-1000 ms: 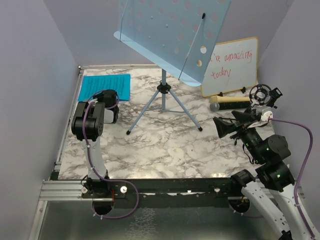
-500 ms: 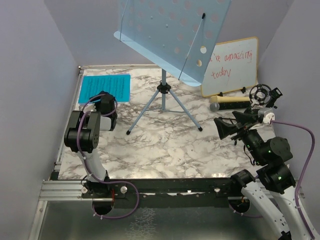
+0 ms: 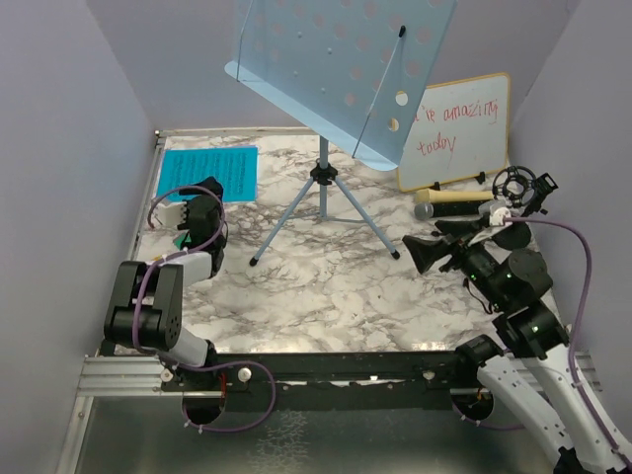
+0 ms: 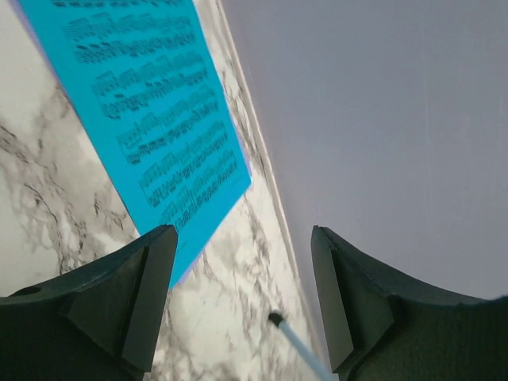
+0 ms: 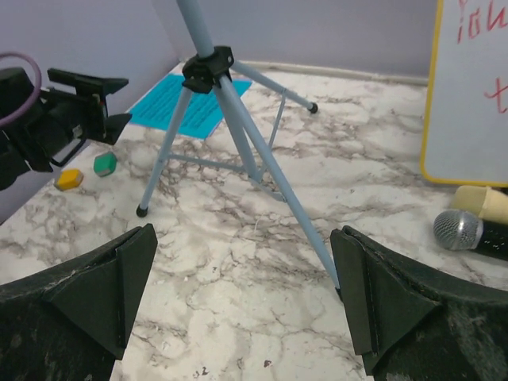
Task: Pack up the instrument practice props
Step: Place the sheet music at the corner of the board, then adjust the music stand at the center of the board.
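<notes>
Risk noted: the music stand point(image 3: 336, 79), top-heavy on thin legs between the arms, could be tipped if a leg is clipped. The cyan sheet point(image 4: 151, 119) lies flat at the far-left corner. Left gripper point(image 4: 238, 254) is seen well open, empty, just short of it; right gripper point(image 5: 242, 262) fully open, empty.

Bright, even light; faint soft shadows beneath the music rack point(image 3: 336, 69), slight glare on the table point(image 3: 326, 286) in front of it.

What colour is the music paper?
The sheet is bright cyan with dark printed notes, clearest in the left wrist view.
</notes>
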